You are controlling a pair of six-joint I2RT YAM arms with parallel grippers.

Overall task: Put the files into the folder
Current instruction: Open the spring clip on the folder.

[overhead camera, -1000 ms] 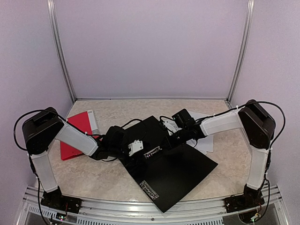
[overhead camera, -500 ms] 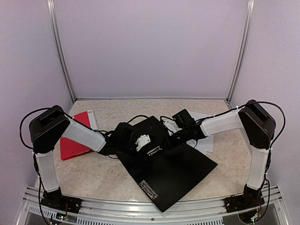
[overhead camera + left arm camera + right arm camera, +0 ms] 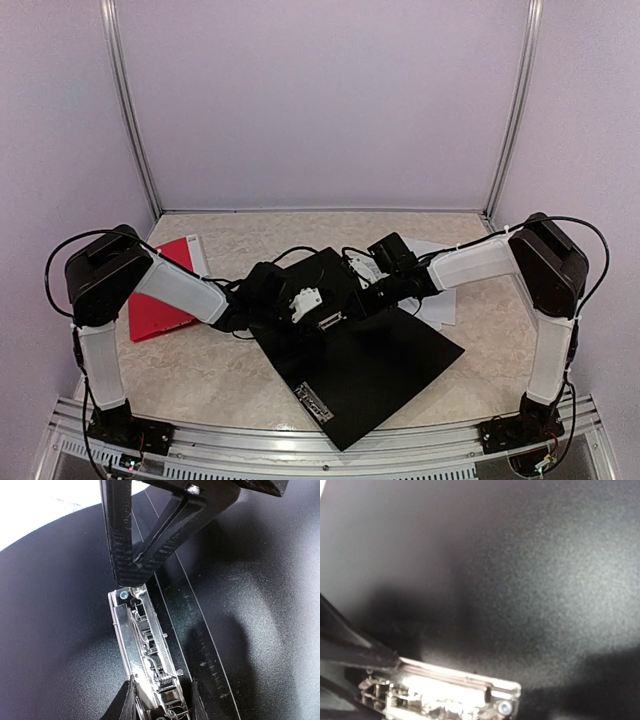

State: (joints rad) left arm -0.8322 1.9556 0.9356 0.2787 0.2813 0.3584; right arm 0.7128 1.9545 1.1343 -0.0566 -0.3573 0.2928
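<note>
The black folder (image 3: 390, 360) lies open mid-table, its metal clip (image 3: 332, 322) along the spine. In the left wrist view my left gripper (image 3: 162, 690) straddles the clip's (image 3: 145, 645) near end, its fingers closed in against both sides. My right gripper (image 3: 129, 580) is shut, its tip pressing on the clip's far end; in the top view it (image 3: 352, 308) comes in from the right. White files (image 3: 432, 300) lie on the table behind the right arm, partly hidden by it. The right wrist view shows only the folder cover (image 3: 520, 555) and the clip's end (image 3: 470, 695).
A red folder (image 3: 160, 290) lies at the left with a white sheet (image 3: 198, 255) by its far corner. Metal posts and lilac walls close in the table on three sides. The folder's near corner overhangs the front rail (image 3: 250, 425).
The left arm has swung right onto the folder's spine, and its jaws have narrowed around the clip's near end. The right arm and folder have stayed put.
</note>
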